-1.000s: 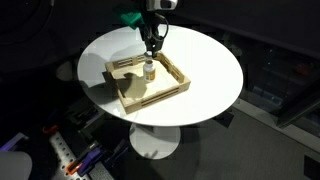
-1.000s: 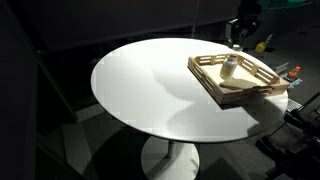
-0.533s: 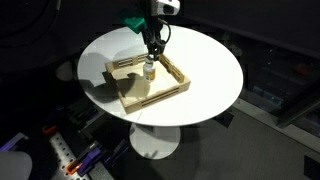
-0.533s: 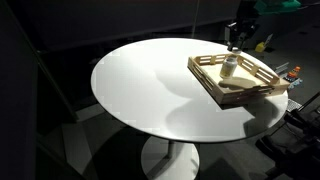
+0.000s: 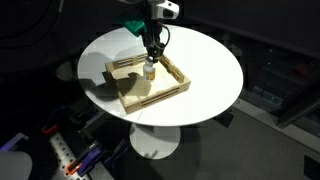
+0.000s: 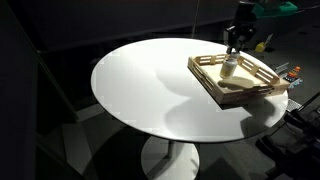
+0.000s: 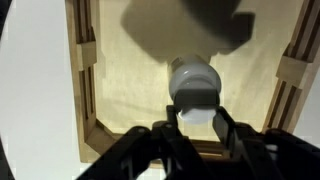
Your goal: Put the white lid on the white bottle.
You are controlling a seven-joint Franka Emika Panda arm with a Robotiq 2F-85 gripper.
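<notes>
The white bottle (image 5: pixel 149 71) stands upright inside the wooden tray (image 5: pixel 160 97) on the round white table; it also shows in the other exterior view (image 6: pixel 229 68) and from above in the wrist view (image 7: pixel 193 78). My gripper (image 5: pixel 152 58) hangs directly over the bottle's top, almost touching it, as the exterior view (image 6: pixel 232 51) also shows. In the wrist view the fingers (image 7: pixel 196 122) are shut on the white lid (image 7: pixel 196 117), a small pale disc held just at the bottle's top. The lid is too small to make out in the exterior views.
The tray's raised wooden rim (image 7: pixel 82 80) surrounds the bottle on all sides. The round white table (image 6: pixel 150 85) stands on a pedestal with dark floor around it. Coloured objects (image 6: pixel 264 44) lie beyond the table's edge.
My gripper has come down a little over the bottle, closing the gap to its top. The bottle and tray have not moved.
</notes>
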